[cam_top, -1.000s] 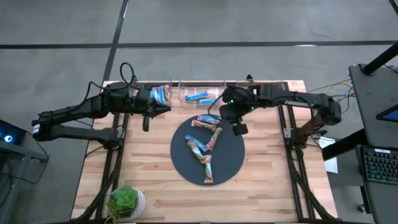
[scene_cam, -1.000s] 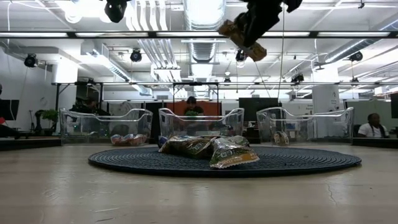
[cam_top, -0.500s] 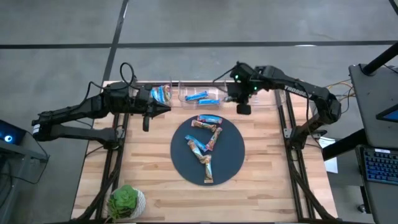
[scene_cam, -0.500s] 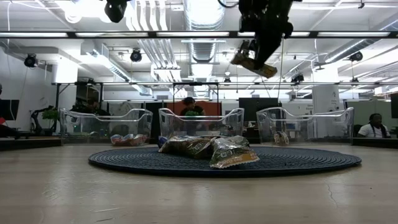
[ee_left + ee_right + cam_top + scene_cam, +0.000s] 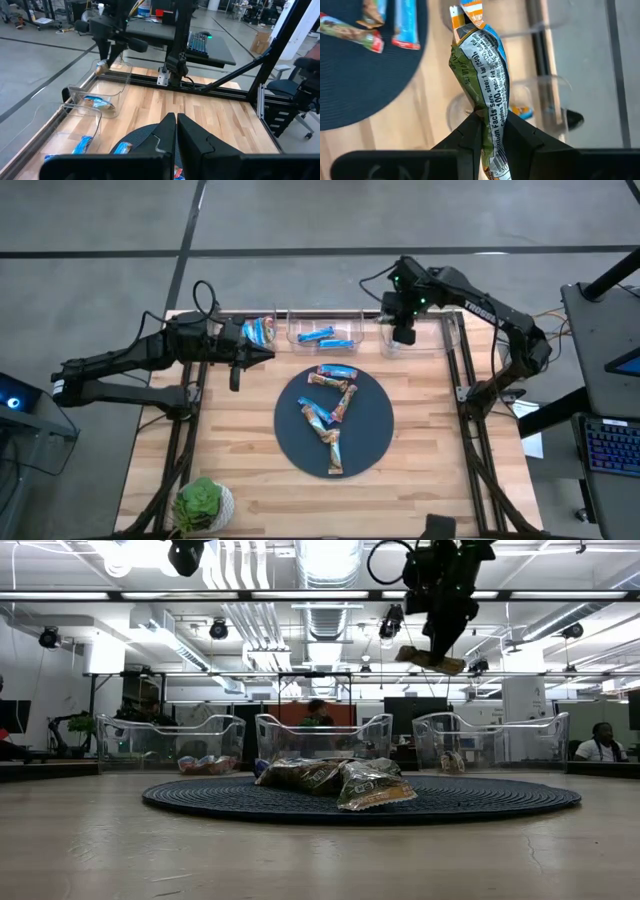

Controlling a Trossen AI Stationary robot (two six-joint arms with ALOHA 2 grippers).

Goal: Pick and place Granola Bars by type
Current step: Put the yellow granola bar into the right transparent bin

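My right gripper (image 5: 403, 336) hovers over the right clear bin (image 5: 428, 340) at the table's far edge, shut on a brown-tan and green granola bar (image 5: 482, 70). The low view shows that bar (image 5: 431, 660) high in the air. One tan bar (image 5: 522, 111) lies in the bin below. Several more bars (image 5: 330, 415) lie on the dark round mat (image 5: 372, 442). Blue bars (image 5: 322, 336) fill the middle bin, and blue-red ones (image 5: 259, 331) the left bin. My left gripper (image 5: 268, 354) waits shut near the left bin, holding nothing. My right gripper pinches the bar between its two fingers (image 5: 470, 125), which lie across the wrapper's length (image 5: 490, 112), back from its orange end (image 5: 470, 10). The fingers come from above, pointing down. The bar is lifted clear and sticks out tilted below the fingers (image 5: 431, 660).
Three clear bins stand in a row along the far edge (image 5: 330, 315). A potted plant (image 5: 203, 502) sits at the near left corner. Bare wood (image 5: 430, 450) lies to the right of the mat. People and other bins show in the room behind.
My right gripper has carried the bar from above the mat's far part toward the table's far right, and now stands over the right bin. The bar stays held and has swung to a flatter tilt.
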